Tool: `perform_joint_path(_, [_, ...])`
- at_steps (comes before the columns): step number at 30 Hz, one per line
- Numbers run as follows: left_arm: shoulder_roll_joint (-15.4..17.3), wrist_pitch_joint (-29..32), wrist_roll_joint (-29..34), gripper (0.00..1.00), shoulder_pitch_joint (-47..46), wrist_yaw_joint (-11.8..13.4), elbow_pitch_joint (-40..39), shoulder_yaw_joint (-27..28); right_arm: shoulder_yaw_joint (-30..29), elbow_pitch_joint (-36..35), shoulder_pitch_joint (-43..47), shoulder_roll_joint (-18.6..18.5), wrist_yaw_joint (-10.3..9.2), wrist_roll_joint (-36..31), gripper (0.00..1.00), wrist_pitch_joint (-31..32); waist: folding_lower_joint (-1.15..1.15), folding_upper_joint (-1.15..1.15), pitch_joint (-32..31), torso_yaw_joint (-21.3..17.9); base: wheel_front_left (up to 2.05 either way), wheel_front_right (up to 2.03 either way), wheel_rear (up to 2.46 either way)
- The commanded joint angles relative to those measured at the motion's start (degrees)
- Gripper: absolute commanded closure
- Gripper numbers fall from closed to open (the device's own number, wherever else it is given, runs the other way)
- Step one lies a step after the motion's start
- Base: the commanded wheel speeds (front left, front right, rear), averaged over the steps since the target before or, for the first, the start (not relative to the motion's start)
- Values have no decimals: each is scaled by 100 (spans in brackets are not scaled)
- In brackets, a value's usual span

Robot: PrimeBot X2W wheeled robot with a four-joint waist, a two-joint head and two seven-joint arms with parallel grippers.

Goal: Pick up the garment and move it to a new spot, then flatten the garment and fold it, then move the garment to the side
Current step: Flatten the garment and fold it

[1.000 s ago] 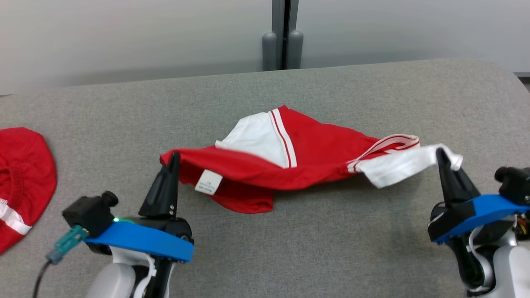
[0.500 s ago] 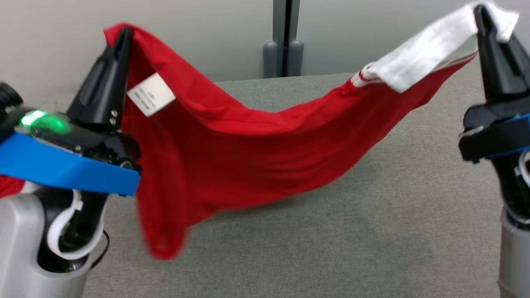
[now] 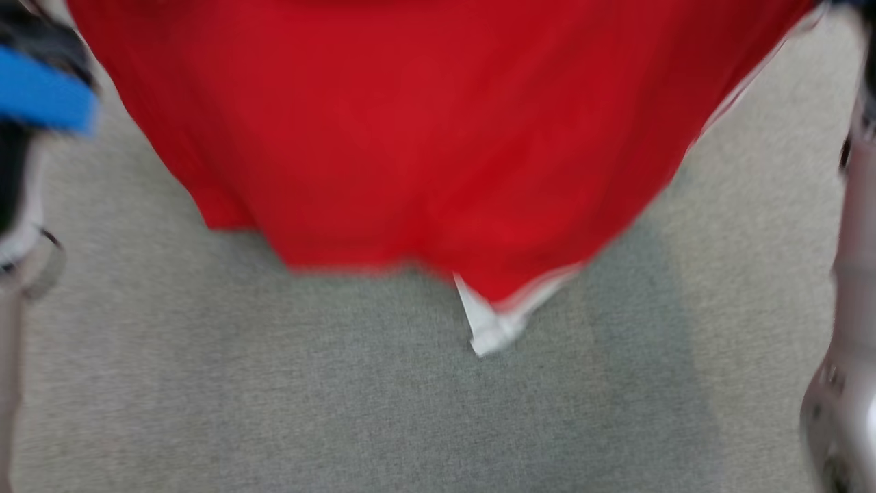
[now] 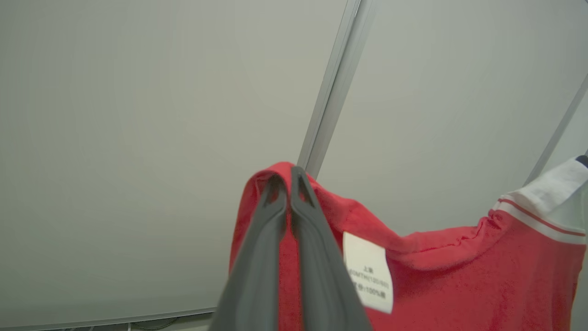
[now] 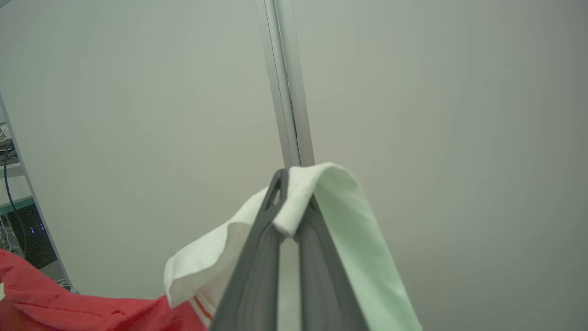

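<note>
Left gripper [image 4: 289,179]: jaws pinched shut on corner of red knit garment with white trim [image 3: 424,137], hanging spread at 12 o'clock above grey felt tabletop [image 3: 342,411]. Right gripper [image 5: 290,195]: jaws clamped on its white end. Best hold corners level, lower hem first.

Head view looks down, close to the garment [image 3: 424,137], onto the table [image 3: 342,411]; both wrist views face up past its top edge at the wall [image 4: 115,138], sharing it
</note>
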Motion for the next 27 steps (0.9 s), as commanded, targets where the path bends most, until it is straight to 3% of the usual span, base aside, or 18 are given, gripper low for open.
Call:
perform_joint_path(1, [48,-165,188,100,-501,-41,293,55,13,342,-606,-41,6,-35,100,-328,-2,0,487,193,0,0,0])
perform_joint_path(4, [119,-528,556,100,-1295,-114,894,67,-131,995,-1484,3,6,-35,100,-1077,-2,0,764,160,0,0,0])
perform_joint_path(9, [-29,-1247,987,100,-2605,-213,1707,53,-253,1577,-2777,-163,6,-95,100,-2229,-2,0,1095,212,0,0,0])
perform_joint_path(14, [-110,-1714,1167,100,-3243,-483,2192,-121,59,1788,-3205,-454,6,-35,100,-2530,-2,0,1323,189,0,0,0])
perform_joint_path(20, [-169,-2279,1285,100,-2663,-715,2872,-455,523,2278,-2182,-525,6,158,100,-2306,-2,0,1395,42,0,0,0])
perform_joint_path(24, [-369,-2627,1168,100,-1863,-807,3494,-697,936,2636,-1060,-434,6,507,100,-1817,-2,0,1161,11,0,0,0])
perform_joint_path(27, [-549,-2711,1139,100,-1202,-850,3999,-950,1358,2585,-205,-746,5,512,100,-1320,-2,0,922,69,0,0,0])
